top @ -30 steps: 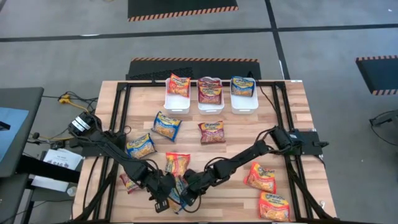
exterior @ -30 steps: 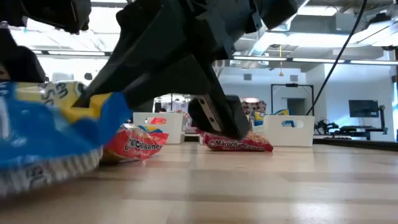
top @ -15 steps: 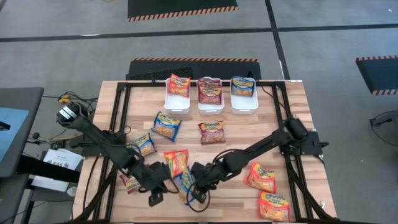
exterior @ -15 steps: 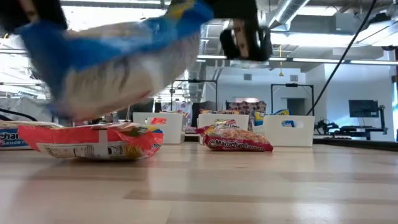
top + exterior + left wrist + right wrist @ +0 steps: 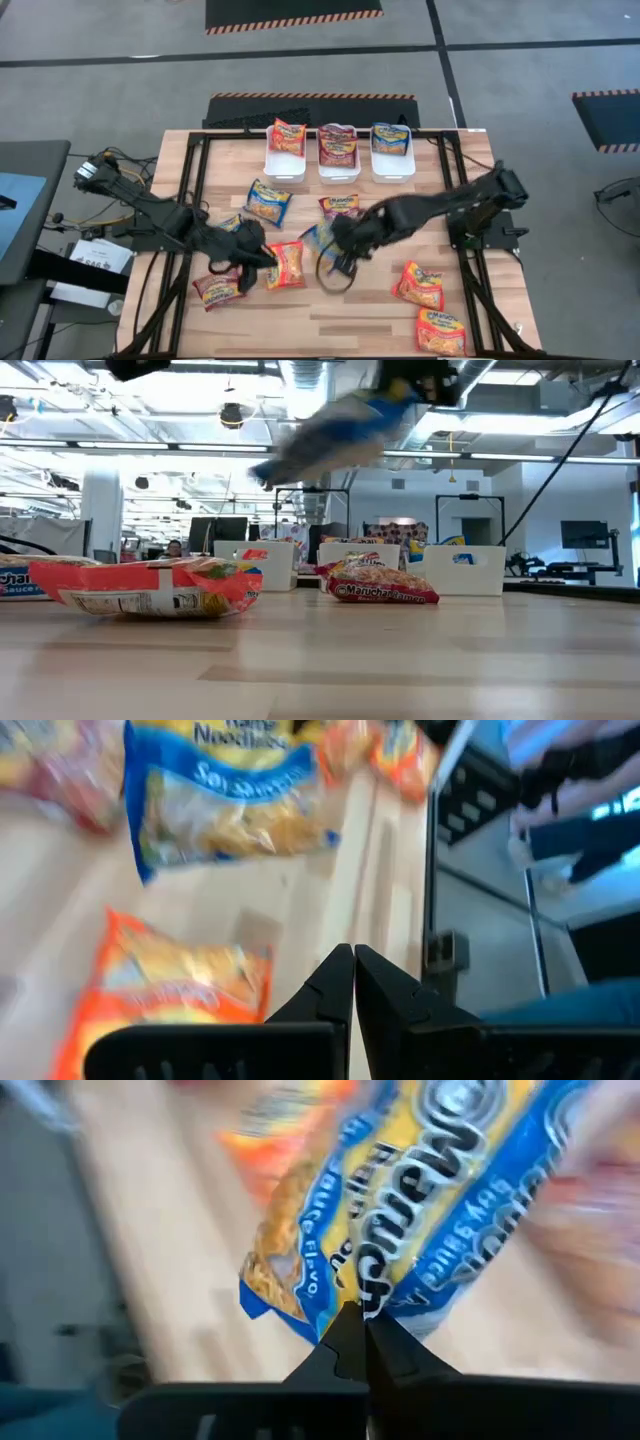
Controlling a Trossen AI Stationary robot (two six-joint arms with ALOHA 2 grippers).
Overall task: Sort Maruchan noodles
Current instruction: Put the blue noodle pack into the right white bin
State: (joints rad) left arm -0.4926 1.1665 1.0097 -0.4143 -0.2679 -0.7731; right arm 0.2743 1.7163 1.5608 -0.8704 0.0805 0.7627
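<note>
jaws pinching crinkly blue packet [image 5: 400, 1230]

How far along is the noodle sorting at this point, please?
Early. Each of the three white bins already holds packets: orange, maroon and blue. In hand: the right gripper is shut on a blue packet, lifted off the table; the left gripper is shut and empty beside an orange packet. About eight loose packets remain on the table.

robotics lab: hazard-taped floor [image 5: 290, 20], monitors [image 5: 585, 535], ceiling ducts [image 5: 300, 375].
</note>
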